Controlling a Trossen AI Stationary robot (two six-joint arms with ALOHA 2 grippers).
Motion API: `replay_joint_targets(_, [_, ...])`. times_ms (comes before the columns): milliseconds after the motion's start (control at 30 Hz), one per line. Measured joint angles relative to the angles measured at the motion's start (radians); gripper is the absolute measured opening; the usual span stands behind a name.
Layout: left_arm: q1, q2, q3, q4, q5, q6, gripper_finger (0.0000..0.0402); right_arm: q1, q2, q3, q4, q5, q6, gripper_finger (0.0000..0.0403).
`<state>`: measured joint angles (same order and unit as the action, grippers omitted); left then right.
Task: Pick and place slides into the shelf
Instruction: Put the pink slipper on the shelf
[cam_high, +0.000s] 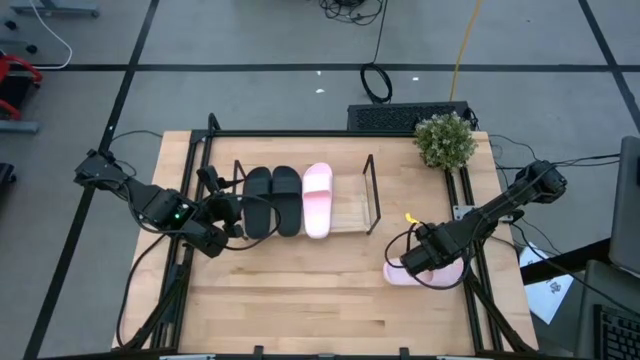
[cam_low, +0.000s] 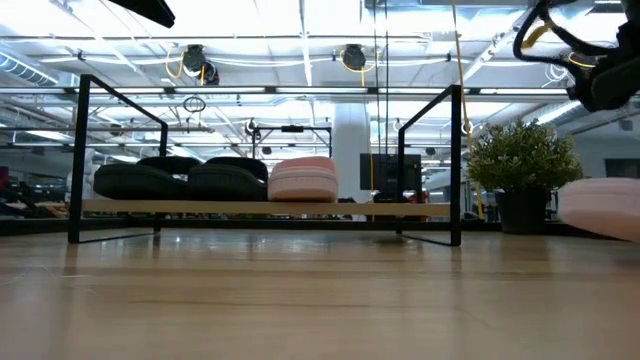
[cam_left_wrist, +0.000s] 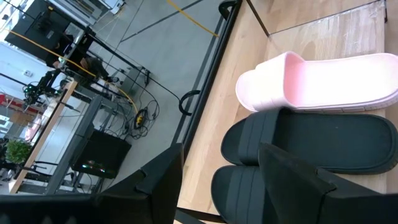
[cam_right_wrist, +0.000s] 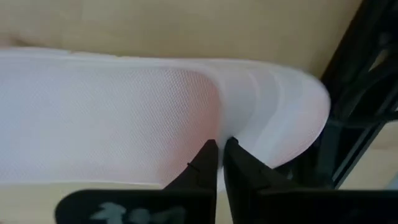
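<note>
The shelf (cam_high: 350, 212) stands mid-table, a wooden board with black wire ends. Two black slides (cam_high: 272, 200) and one pink slide (cam_high: 317, 198) lie side by side on its board, soles down. The second pink slide (cam_high: 430, 274) is at the table's right, near the right rail, under my right gripper (cam_high: 413, 262), which is shut on it. In the low view this slide (cam_low: 600, 205) shows at the right edge. My left gripper (cam_high: 226, 214) is open just off the shelf's left end, its fingers (cam_left_wrist: 163, 180) spread before the black slides (cam_left_wrist: 298, 140) and touching nothing. My right gripper (cam_right_wrist: 221, 147) pinches the pink slide between its two fingers, where the smooth strap's edge (cam_right_wrist: 244, 118) meets the textured footbed (cam_right_wrist: 112, 118). The fingers come from above, slanting down. Whether the slide is clear of the table, I cannot tell.
A potted plant (cam_high: 445, 139) stands at the table's far right corner, with a black keyboard-like slab (cam_high: 405, 116) beside it. Bare board (cam_high: 350, 205) shows on the shelf to the right of its pink slide. Black rails (cam_high: 470, 240) run along both table sides. The near half is open wood.
</note>
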<state>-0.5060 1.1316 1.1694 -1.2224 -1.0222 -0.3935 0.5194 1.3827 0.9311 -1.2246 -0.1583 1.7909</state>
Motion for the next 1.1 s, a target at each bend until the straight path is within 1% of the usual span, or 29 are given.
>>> replay_joint_targets(167, [0.000, 0.000, 0.000, 0.000, 0.000, -0.001, 0.0216, 0.000, 0.001, 0.056, -0.103, 0.055, -0.002, 0.0002])
replay_joint_targets(233, [0.000, 0.000, 0.000, 0.000, 0.000, -0.002, 0.0216, -0.001, 0.001, 0.066, -0.121, 0.060, -0.004, 0.0001])
replay_joint_targets(400, [0.000, 0.000, 0.000, 0.000, 0.000, -0.001, 0.0216, 0.000, 0.003, 0.068, -0.123, 0.057, -0.028, 0.0001])
replay_joint_targets(667, [0.001, 0.000, 0.000, 0.000, 0.000, -0.002, 0.0216, 0.000, 0.005, 0.069, -0.112, 0.088, -0.097, 0.0000])
replay_joint_targets(867, [0.001, 0.000, 0.000, 0.000, 0.000, -0.001, 0.0216, 0.000, 0.005, 0.089, -0.072, 0.167, -0.168, 0.0000])
replay_joint_targets(1000, [0.001, 0.000, 0.000, 0.000, 0.000, 0.000, 0.0216, 0.001, 0.005, 0.163, -0.062, 0.263, -0.226, 0.0000])
replay_joint_targets(1100, [0.001, 0.000, 0.000, 0.000, 0.000, 0.013, 0.0216, 0.006, 0.005, 0.238, -0.084, 0.315, -0.263, 0.0000])
